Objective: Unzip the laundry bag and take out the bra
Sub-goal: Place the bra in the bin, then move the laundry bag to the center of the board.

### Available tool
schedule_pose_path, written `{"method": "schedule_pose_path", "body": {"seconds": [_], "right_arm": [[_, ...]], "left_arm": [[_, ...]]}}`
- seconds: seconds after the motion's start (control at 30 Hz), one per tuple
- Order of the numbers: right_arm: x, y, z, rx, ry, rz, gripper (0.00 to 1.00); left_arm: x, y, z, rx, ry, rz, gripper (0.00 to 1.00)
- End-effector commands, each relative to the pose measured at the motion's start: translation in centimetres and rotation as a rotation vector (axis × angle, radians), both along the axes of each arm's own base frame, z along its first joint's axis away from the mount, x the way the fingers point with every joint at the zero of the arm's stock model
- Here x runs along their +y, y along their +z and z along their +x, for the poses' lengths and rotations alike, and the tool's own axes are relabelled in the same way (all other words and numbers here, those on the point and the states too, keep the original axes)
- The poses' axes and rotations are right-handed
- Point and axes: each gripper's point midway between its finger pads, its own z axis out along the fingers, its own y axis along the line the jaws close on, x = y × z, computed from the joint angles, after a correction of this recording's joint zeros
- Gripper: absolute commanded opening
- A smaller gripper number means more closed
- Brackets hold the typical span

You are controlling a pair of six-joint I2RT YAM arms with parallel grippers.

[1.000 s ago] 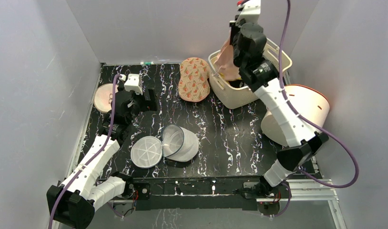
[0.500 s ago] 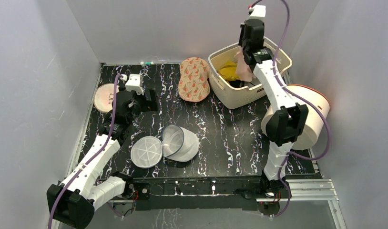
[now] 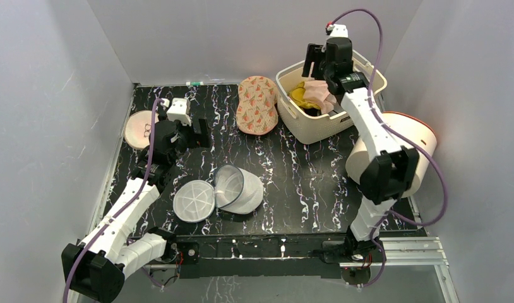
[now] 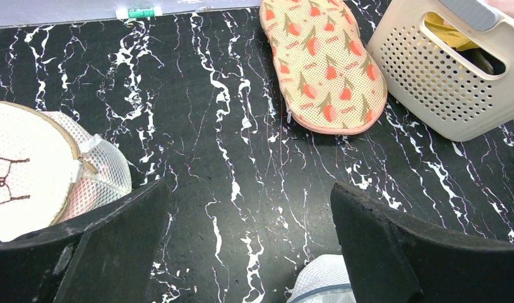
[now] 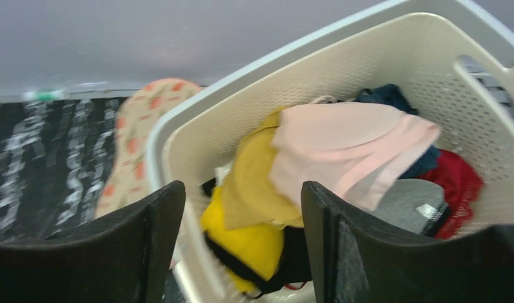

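Note:
The laundry bag lies on its side at the middle of the black table, unzipped, its round lid flat beside it; a sliver of the bag shows in the left wrist view. The pale pink bra rests on top of other clothes inside the cream basket; from above the bra sits near the basket's middle. My right gripper hovers over the basket, open with nothing between its fingers. My left gripper hangs open over bare table left of the bag.
A second round white bag with a bra drawing lies at the far left. A flowered mesh pouch sits left of the basket. A big white drum with an orange rim lies at the right edge.
My right gripper has opened and let go of the pink bra, which now lies in the basket. The right arm swung back over the basket. The left arm stayed put.

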Motion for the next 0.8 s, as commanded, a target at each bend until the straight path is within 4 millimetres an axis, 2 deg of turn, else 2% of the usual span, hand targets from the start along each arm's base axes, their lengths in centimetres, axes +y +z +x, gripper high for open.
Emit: {"method": "schedule_pose_path", "body": {"seconds": [0.0,0.03,0.17,0.23,0.33,0.37,0.43,0.47,0.57,0.77], "right_arm": [[4.4,6.2,-4.9,-0.128,0.237,0.208,0.69],[5.7,6.1,-6.2,-0.119,0.285,0.248,0.70],[12.2,2.1,-11.3,-0.012,0.471,0.302,0.75],[15.7,-0.7,-14.4,0.070,0.553,0.289,0.78],[20.6,-3.8,-19.2,0.170,0.677,0.266,0.81],[21.9,-5.2,-20.9,0.214,0.709,0.254,0.83],[24.4,-6.8,-24.2,0.263,0.768,0.203,0.84],[25.1,-7.5,-25.6,0.278,0.777,0.157,0.86],[25.8,-9.3,-28.2,0.278,0.742,0.010,0.89],[24.8,-12.6,-30.6,0.317,0.691,-0.150,0.87]], "left_arm": [[0.0,1.0,-0.2,-0.033,-0.005,-0.006,0.98],[-0.1,0.8,-0.1,-0.029,-0.005,-0.005,0.98],[-0.3,0.4,0.0,-0.017,-0.010,-0.006,0.98],[-0.2,0.3,0.1,-0.013,-0.008,-0.004,0.98],[0.1,0.2,0.2,-0.012,0.011,0.008,0.98],[0.3,0.2,0.2,-0.012,0.018,0.014,0.98],[0.8,0.4,0.2,-0.022,0.036,0.025,0.98],[1.0,0.5,0.2,-0.027,0.046,0.030,0.98],[1.5,0.6,0.1,-0.034,0.069,0.044,0.99],[1.9,0.3,0.2,-0.031,0.091,0.053,0.98]]}}
